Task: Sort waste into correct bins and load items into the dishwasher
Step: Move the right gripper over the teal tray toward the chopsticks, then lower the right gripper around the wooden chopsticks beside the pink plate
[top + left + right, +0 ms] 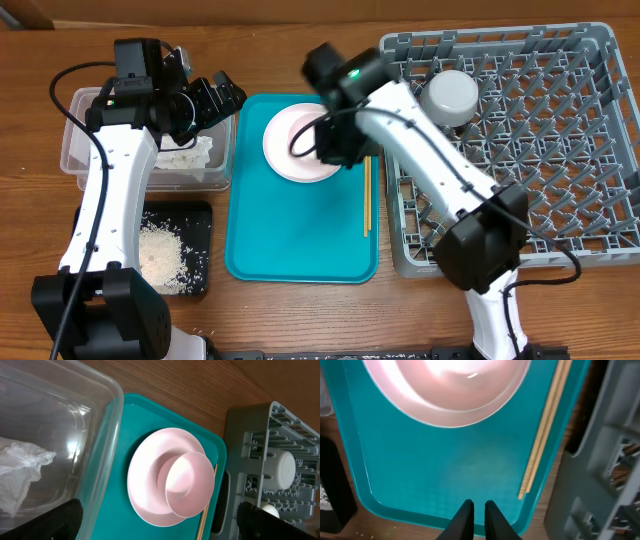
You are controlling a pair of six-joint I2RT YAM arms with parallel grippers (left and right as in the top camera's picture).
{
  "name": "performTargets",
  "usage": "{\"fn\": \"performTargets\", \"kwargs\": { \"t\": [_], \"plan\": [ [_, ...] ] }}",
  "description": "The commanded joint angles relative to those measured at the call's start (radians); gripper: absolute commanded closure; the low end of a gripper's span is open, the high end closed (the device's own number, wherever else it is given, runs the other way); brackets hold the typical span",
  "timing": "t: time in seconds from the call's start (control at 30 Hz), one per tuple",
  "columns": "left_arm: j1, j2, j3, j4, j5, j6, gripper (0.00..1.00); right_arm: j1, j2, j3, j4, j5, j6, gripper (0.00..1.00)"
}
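Clear tub (66, 140) holds tissue (20, 467); black tray (200, 222) holds rice (160, 255); teal tray (300, 235) carries plate (145, 485) with pink bowl (187, 482) on it, chopsticks (367, 195) by its right edge; rack (560, 150) holds an upturned white bowl (450, 95). Overhead, right arm hides pink bowl and part of plate. Left hand (228, 95) over tub's edge, fingers wide apart, empty; right hand (475, 510) over teal tray below plate, fingers nearly together, gripping nothing.
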Motion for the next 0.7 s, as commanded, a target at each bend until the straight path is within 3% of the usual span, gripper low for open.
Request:
{"fn": "performTargets", "kwargs": {
  "t": [0.0,0.33,0.67],
  "plan": [
    [-0.002,-0.008,0.026,0.0,-0.006,0.007,0.0,0.043,-0.01,-0.006,0.004,0.084,0.085,0.89],
    [-0.002,-0.008,0.026,0.0,-0.006,0.007,0.0,0.081,-0.01,-0.101,0.083,0.109,0.156,0.92],
    [-0.002,-0.008,0.026,0.0,-0.006,0.007,0.0,0.075,-0.01,-0.313,0.291,0.193,0.206,0.92]
  ]
}}
